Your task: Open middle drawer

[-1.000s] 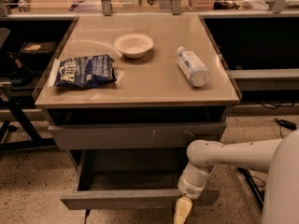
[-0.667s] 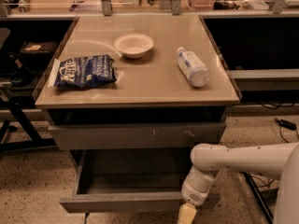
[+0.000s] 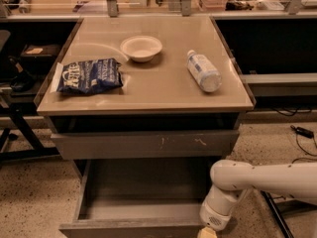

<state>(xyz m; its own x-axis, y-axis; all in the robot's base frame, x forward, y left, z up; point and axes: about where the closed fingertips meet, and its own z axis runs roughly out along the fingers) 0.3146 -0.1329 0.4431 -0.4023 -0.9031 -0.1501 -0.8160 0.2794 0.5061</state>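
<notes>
One hand (image 3: 208,233) at open mid drawer (image 3: 129,227) front, bag (image 3: 89,76) text unreadable

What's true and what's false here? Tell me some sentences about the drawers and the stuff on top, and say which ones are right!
1. The middle drawer is pulled out. True.
2. The bottle stands upright. False: it lies on its side on the tabletop.
3. The white bowl sits inside the open drawer. False: it sits on the tabletop, beside the blue bag.
4. The gripper is low down by the open drawer's front, at the picture's bottom edge. True.
</notes>
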